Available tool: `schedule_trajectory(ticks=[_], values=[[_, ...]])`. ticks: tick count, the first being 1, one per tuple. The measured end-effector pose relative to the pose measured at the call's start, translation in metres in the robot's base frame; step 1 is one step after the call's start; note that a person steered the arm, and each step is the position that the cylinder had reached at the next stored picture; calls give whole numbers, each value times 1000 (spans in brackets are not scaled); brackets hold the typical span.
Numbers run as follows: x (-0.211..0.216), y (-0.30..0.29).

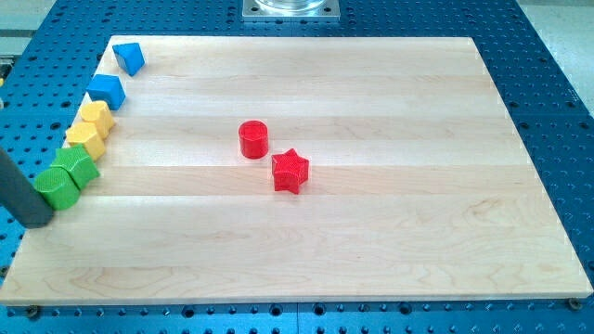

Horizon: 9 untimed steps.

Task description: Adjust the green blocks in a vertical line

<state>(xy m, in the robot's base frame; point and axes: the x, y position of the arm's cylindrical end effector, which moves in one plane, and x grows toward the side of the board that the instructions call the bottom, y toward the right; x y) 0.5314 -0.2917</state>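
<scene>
Tip (39, 221) touching green cylinder (56, 188), apparently; green star (78, 166) adjoining

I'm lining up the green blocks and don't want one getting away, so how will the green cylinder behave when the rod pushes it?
The green cylinder seems to stand on its flat end, so it should slide, not roll. Its round wall may let my tip, just below and left, slip off-centre. It appears to touch the green star, so that probably shifts too.

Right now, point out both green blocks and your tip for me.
green cylinder (56, 186): camera view, on its rounded top face, at the view's left edge of the board.
green star (78, 165): camera view, on its top face, touching the cylinder's upper right.
my tip (37, 221): camera view, on the rod's very end, just below-left of the cylinder.
</scene>
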Motion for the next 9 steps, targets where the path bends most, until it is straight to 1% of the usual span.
schedule_trajectory(ticks=[4, 9], values=[[-10, 0], [-6, 7]])
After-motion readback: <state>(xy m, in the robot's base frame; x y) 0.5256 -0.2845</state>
